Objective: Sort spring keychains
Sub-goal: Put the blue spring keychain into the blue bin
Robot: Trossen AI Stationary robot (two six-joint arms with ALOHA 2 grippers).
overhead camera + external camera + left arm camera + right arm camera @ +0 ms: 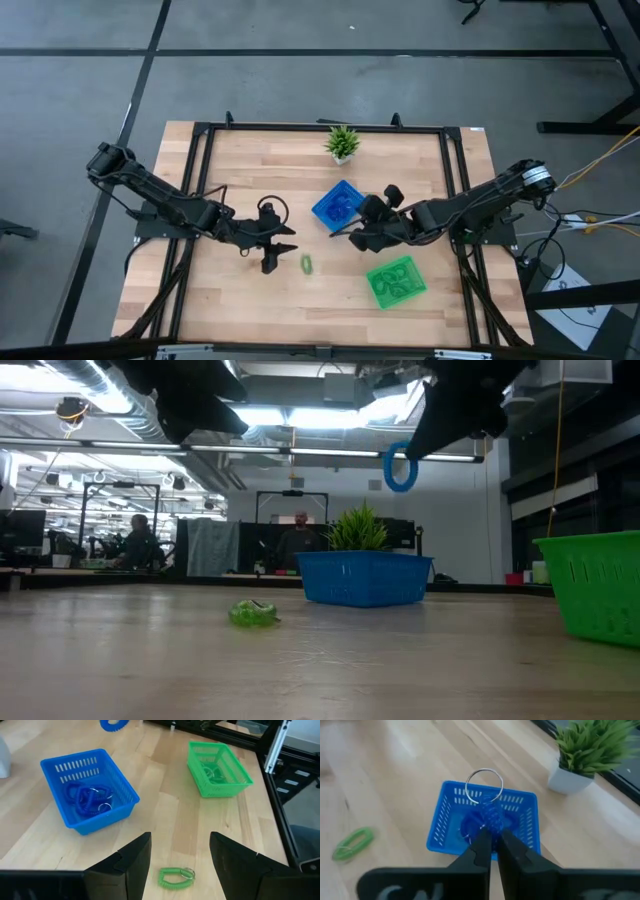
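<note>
Keychains: one green loose below wide left fingers; one blue in right fingers

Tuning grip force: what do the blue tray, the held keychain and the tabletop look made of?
Blue tray: likely moulded plastic, slotted walls, slight sheen. Blue keychain in the shut right gripper: coiled, probably plastic cord, with a shiny metal-looking ring. Table: light wood planks, visible grain and seams, matte.

table: wood | blue tray | green tray | potted plant | green keychain, apparently loose
</note>
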